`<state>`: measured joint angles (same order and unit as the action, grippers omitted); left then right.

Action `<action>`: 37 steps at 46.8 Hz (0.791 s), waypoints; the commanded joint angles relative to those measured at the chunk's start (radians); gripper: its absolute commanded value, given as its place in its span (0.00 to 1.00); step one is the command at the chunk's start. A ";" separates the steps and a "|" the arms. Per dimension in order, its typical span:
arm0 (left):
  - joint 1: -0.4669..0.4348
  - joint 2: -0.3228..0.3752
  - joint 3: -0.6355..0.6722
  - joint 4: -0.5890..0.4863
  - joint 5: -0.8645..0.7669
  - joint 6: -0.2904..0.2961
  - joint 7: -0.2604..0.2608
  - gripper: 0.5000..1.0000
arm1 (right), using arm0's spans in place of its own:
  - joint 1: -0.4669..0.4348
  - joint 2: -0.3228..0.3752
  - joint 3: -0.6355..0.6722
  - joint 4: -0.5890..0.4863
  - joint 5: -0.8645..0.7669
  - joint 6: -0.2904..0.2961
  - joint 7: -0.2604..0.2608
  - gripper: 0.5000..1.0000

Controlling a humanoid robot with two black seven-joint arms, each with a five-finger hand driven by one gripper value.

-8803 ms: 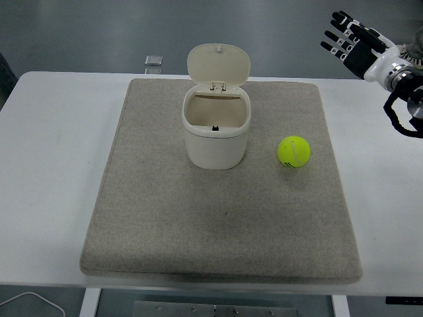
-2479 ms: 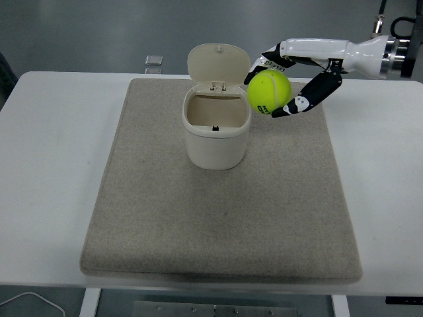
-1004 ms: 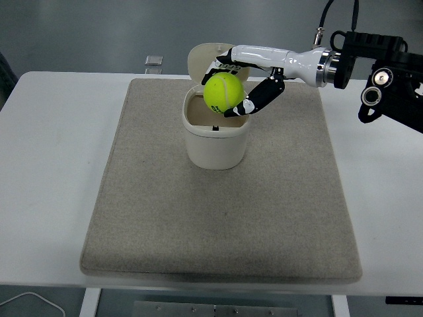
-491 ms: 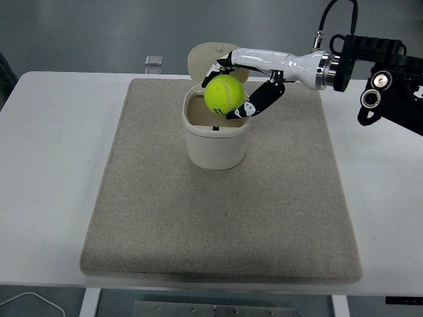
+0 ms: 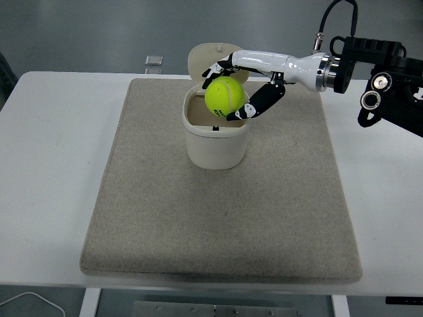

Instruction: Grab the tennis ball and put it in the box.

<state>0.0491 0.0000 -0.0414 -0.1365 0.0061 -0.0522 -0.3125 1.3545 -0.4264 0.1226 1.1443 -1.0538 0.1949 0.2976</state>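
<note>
The yellow-green tennis ball (image 5: 224,96) is held in my right hand (image 5: 232,89), directly above the open mouth of the box. The fingers curve over the ball's top and the thumb presses from the lower right. The box (image 5: 216,137) is a cream round bin with its hinged lid (image 5: 210,61) standing open behind it. It stands on the grey mat (image 5: 221,211), toward the back. The right arm reaches in from the right edge. The left arm is out of view.
The mat lies on the white table (image 5: 46,165). A small grey square object (image 5: 153,61) lies at the table's far edge. A white cable (image 5: 30,298) shows at the bottom left below the table edge.
Since 8.8 s ago my right hand took the ball from the mat and carried it left to above the box. Over the last second it has barely moved.
</note>
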 commanded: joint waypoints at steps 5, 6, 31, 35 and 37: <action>0.000 0.000 0.000 0.000 0.000 0.000 0.000 0.98 | 0.000 0.000 0.000 -0.002 0.000 0.001 0.000 0.72; 0.000 0.000 0.000 0.000 0.000 0.000 0.001 0.98 | -0.002 0.001 0.000 -0.002 0.000 0.001 0.000 0.72; 0.000 0.000 0.000 0.000 0.000 0.000 0.000 0.98 | 0.002 -0.021 0.017 0.006 0.032 0.121 0.002 0.72; 0.000 0.000 0.000 0.000 0.000 0.000 0.000 0.98 | 0.003 -0.040 0.018 0.011 0.106 0.184 0.002 0.72; 0.000 0.000 0.000 0.000 0.000 0.000 0.001 0.98 | 0.006 -0.058 0.017 0.011 0.147 0.221 0.002 0.72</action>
<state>0.0490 0.0000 -0.0414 -0.1365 0.0060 -0.0522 -0.3127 1.3573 -0.4600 0.1403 1.1548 -0.9683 0.3621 0.2992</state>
